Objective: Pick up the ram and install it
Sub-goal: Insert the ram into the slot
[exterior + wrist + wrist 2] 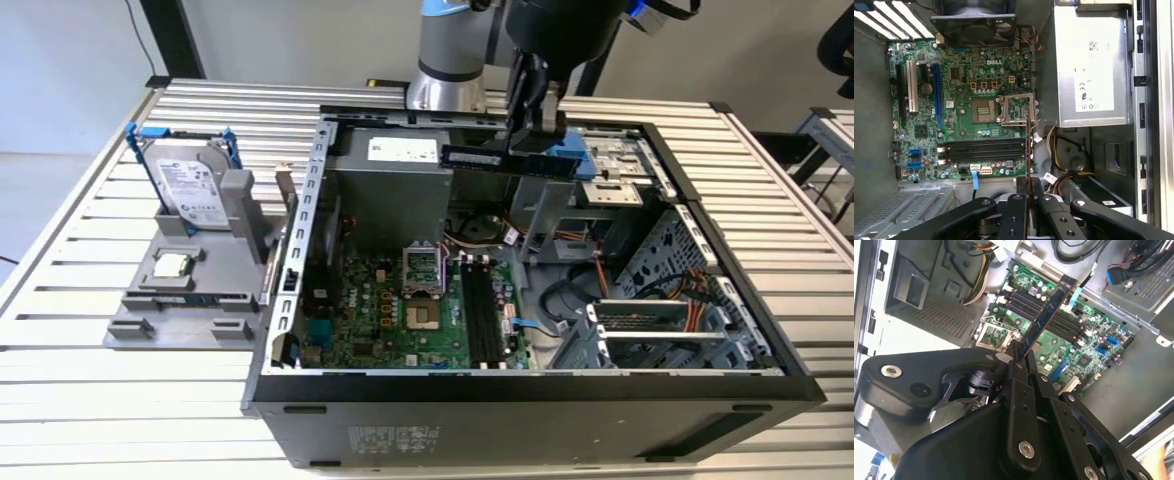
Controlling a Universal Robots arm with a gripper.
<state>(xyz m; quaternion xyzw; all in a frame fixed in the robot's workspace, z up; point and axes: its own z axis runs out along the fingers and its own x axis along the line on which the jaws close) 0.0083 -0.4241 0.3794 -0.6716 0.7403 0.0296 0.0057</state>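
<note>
Ram (470,158) was clamped tight in the gripper's (531,148) fingers (1018,374), carry step basically; slots (483,312) were seen well below the fingers, careful lining-up not done yet.

The arm (447,60) is the usual silver-grey tube, with a light blue cap ring (447,6) well above the claw (531,140). Right over the claw there's a chunky black housing (567,30), and a thin black cable (683,12) loops off beside that. In both wrist views the claw is matte black all over, with flat, rounded link plates (979,212) stacked around a narrow centre bar. They're pinned with shiny round-head screws (1026,449), and the outer link has a duller grey pivot (891,371).
</note>
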